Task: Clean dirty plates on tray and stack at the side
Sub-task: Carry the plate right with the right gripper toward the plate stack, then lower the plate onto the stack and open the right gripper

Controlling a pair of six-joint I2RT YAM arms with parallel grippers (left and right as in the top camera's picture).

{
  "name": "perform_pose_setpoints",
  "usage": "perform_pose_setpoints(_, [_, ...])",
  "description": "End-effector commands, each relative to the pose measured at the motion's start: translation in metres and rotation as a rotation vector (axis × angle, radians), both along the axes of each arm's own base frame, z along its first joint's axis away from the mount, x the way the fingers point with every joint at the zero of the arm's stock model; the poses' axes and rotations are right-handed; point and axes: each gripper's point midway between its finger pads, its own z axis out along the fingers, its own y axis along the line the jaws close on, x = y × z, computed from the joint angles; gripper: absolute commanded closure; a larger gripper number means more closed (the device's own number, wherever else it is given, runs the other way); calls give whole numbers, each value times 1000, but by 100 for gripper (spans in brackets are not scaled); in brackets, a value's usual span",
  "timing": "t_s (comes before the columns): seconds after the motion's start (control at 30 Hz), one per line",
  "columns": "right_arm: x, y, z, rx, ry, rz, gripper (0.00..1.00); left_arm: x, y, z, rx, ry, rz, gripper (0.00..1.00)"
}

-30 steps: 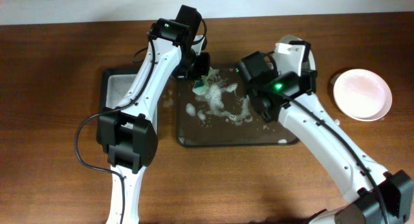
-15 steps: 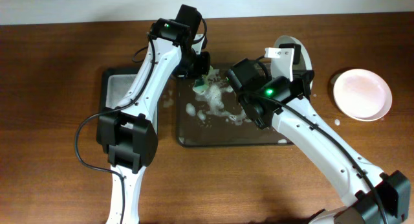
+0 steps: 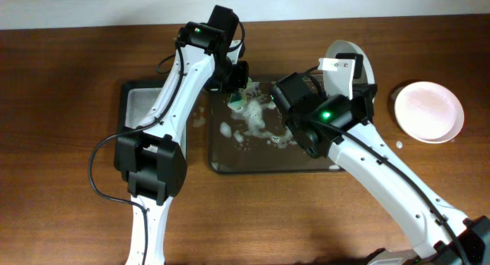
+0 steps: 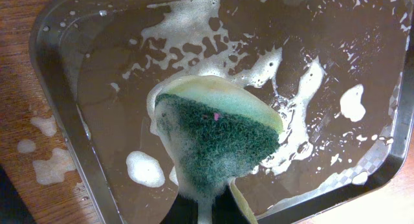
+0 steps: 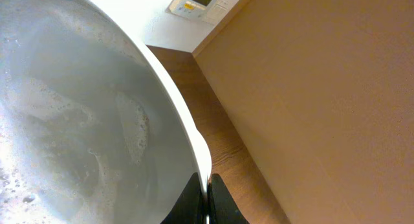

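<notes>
At the tray's (image 3: 220,164) 1 o'clock corner, the right pincer (image 5: 208,201) clamps a tilted, sudsy plate (image 5: 77,120), mostly cut off. At 11 o'clock, the left pincer (image 4: 207,214), barely visible, grips the sponge (image 4: 217,136). Another plate (image 3: 429,112) lies on the desk (image 3: 76,204) at 3 o'clock.

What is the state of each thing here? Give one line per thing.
left gripper: shut on the sponge
sponge: soapy, bent
right gripper: shut on the held plate at its rim
held plate: raised, tilted, foamy
tray: wet, with foam patches
side plate: flat on the table
</notes>
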Motion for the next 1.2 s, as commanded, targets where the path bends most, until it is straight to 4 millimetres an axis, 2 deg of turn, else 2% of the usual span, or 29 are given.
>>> perform_pose_setpoints(0.0, [-4,1,12,13,-55,2,96,1,1,4,5,-18,-13,100])
perform_pose_setpoints(0.13, [-4,4,13,25,-60,12,96,1,1,4,5,-17,-13,100])
perform_pose_setpoints(0.2, [-2,5,7,61,-48,17,96,1,1,4,4,-17,-13,100])
perform_pose_setpoints(0.37, [5,8,-19,221,18,32,96,1,1,4,4,-17,-13,100])
perform_pose_setpoints(0.5, [15,-7,-45,417,71,-4,96,0,1,4,5,-15,-14,100])
perform_pose_setpoints(0.67, [28,-46,-76,713,157,-37,96,-1,2,4,7,-11,-13,100])
perform_pose_setpoints(0.77, [32,-78,-85,898,140,-63,96,-1,2,4,7,-11,-14,100])
perform_pose_setpoints(0.8, [34,-96,-87,995,115,-63,96,-1,2,4,7,-11,-14,100])
perform_pose_setpoints(0.9, [35,-125,-87,1109,68,-60,96,-1,2,4,7,-12,-14,100])
perform_pose_setpoints(0.97, [31,-151,-91,1191,26,-82,96,0,1,4,5,-15,-14,100])
perform_pose_setpoints(1.17, [17,-227,-119,1275,-79,-246,96,0,1,4,5,-16,-13,100])
